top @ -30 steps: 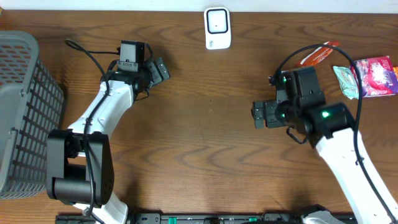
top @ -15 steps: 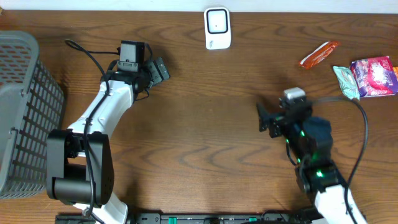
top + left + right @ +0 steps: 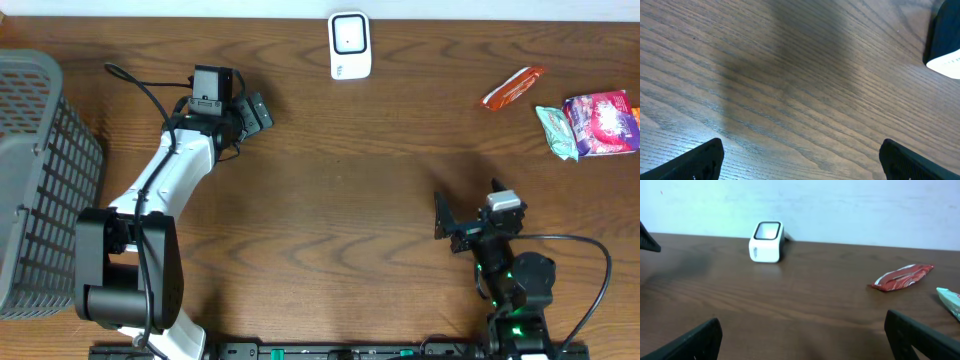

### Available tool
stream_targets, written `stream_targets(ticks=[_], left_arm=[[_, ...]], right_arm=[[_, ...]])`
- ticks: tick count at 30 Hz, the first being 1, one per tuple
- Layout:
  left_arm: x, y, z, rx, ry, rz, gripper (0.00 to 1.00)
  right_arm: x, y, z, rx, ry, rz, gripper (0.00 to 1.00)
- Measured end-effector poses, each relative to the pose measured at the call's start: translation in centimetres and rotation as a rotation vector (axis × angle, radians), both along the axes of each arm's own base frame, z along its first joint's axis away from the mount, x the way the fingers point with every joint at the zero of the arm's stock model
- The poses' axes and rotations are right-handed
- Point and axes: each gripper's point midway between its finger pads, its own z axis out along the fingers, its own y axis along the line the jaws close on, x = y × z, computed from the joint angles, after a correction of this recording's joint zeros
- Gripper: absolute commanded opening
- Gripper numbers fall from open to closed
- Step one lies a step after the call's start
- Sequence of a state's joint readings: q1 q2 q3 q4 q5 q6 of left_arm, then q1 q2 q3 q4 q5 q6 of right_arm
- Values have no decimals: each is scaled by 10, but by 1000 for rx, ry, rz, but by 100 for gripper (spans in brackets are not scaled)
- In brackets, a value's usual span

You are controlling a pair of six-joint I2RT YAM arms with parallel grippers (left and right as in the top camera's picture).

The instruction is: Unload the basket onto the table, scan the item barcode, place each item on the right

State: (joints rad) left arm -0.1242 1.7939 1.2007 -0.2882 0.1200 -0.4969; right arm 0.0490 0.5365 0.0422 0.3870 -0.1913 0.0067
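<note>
Both grippers stand spread wide, grasping nothing: the left gripper (image 3: 260, 111) left of the white scanner (image 3: 350, 45), the right gripper (image 3: 441, 215) over the right side of the table (image 3: 340, 170), about midway down. The red packet (image 3: 513, 87) lies far right, well apart from both.

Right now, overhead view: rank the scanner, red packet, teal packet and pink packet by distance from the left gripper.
From the left gripper:
1. white scanner, far edge, centre
2. red packet, far right area
3. teal packet, further right
4. pink packet, right edge, beside the teal one
</note>
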Motion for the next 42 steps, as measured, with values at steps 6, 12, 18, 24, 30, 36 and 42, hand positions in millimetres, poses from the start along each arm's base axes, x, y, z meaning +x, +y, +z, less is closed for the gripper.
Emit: stream_targets(ticks=[6,12,18,24,30,36,42], left_arm=[[0,0,0,0,0,0,99],[0,0,0,0,0,0,99],[0,0,0,0,0,0,99],[0,0,0,0,0,0,99],[0,0,0,0,0,0,99],[0,0,0,0,0,0,99],[0,0,0,0,0,0,99]], right_arm=[[-7,-5,-1,1,-24,-18,99],[-12,-12,8,0,-61,-53,99],[-21,-15,-3,-4,-19,-74,99],[-27,-20,-9,-8,3,-98,99],[-31,-23,-1,-5,-37,-117,99],[-31,-24,-1,0,-36,-120,99],[-31,-25,-1,-26,-41,-124,99]])
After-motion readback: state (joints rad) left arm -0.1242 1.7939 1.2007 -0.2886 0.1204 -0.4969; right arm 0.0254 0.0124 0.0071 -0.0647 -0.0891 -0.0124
